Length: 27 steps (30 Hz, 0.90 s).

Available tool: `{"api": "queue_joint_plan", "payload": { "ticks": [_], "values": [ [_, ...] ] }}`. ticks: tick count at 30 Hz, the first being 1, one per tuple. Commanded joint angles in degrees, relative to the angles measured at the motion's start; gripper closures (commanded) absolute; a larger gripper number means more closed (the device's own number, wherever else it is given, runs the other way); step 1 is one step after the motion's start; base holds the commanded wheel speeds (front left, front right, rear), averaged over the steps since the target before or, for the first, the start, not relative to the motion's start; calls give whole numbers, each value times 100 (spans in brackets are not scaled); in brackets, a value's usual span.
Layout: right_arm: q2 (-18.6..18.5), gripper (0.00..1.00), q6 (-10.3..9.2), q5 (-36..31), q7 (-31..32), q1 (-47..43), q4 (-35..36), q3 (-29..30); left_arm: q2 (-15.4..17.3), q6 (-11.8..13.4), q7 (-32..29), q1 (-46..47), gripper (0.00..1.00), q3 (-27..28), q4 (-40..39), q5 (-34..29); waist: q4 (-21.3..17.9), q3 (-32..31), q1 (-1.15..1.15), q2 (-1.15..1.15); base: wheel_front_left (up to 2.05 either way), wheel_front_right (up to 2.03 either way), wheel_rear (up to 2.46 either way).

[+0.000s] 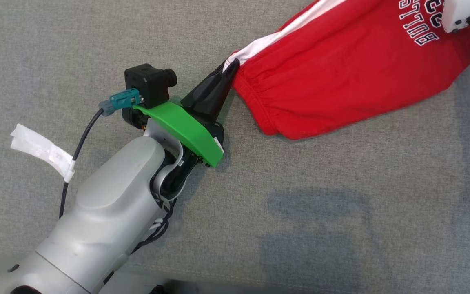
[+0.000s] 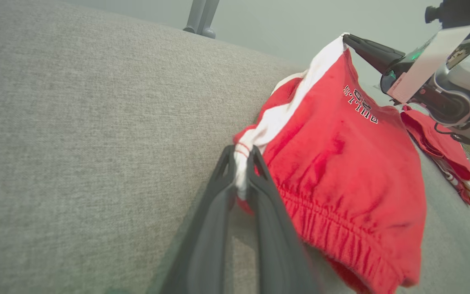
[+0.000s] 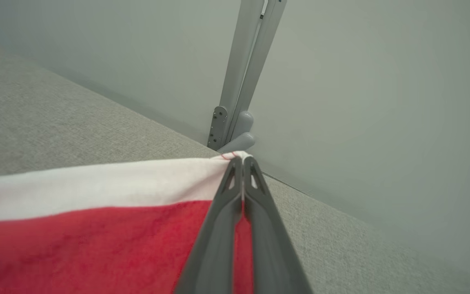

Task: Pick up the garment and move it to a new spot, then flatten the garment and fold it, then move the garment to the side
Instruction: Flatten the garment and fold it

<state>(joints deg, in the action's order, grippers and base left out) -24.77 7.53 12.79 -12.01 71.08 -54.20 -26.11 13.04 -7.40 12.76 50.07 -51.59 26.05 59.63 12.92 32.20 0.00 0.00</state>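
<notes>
Your left gripper (image 1: 230, 67) and right gripper (image 3: 242, 160) each clamp an end of the red white-striped fabric garment (image 1: 341, 77), stretched lengthwise between them.

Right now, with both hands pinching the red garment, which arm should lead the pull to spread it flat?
Left, probably. The left hand grips the elastic-hem corner of the red garment with open grey surface on its side to draw across; the right hand holds the far corner close to the wall.

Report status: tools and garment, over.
Left tool shut on red garment, white stripe's end. Right tool shut on stripe's other end. Second red cloth lies beyond.
</notes>
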Motion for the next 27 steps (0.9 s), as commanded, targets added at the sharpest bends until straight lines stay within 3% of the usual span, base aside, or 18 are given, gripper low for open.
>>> {"api": "queue_joint_plan", "payload": {
  "ticks": [1, 9, 10, 11, 13, 14, 20, 23, 24, 27],
  "values": [
    [5, 100, -10, -44, -75, 159, -128, -49, -29, -15, 51, 134, 100, -18, 40, -22, 86, 124, 0, 0, 0, 0, 0],
    [177, 100, -10, -35, -200, 540, -1015, -204, -99, -15, 157, 248, 100, -186, 223, 64, 135, 152, 0, 0, 0, 0, 0],
    [190, 62, -10, -18, -219, 562, -1072, -193, -113, -15, 176, 263, 100, -181, 255, 58, 132, 130, 0, 0, 0, 0, 0],
    [221, 0, -10, 8, -253, 564, -1104, -164, -128, -15, 198, 269, 100, -166, 276, 53, 124, 100, 0, 0, 0, 0, 0],
    [306, 0, -10, 50, -297, 479, -1109, -114, -129, -15, 211, 241, 53, -145, 324, 5, 93, 8, 0, 0, 0, 0, 0],
    [332, 0, -10, 68, -311, 413, -1064, -100, -114, -15, 226, 214, 0, -118, 366, -47, 70, -46, 0, 0, 0, 0, 0],
    [408, 0, -9, 397, -314, -467, 64, 364, -112, 115, 242, -297, 0, 344, 470, -317, -103, -538, 0, 0, 0, 0, 0],
    [478, 0, -9, 614, -315, -1121, 641, 528, -57, 431, 244, -731, 0, 812, 270, -718, -195, -817, 0, 0, 0, 0, 0],
    [483, 0, -9, 714, -316, -1549, 933, 638, -59, 664, 244, -1122, 0, 1195, -7, -1047, -243, -1003, 0, 0, 0, 0, 0],
    [541, 0, -9, 892, -315, -2178, 1187, 820, -114, 945, 246, -1797, 0, 1706, -560, -1594, -255, -1285, 0, 0, 0, 0, 0]
  ]
}}
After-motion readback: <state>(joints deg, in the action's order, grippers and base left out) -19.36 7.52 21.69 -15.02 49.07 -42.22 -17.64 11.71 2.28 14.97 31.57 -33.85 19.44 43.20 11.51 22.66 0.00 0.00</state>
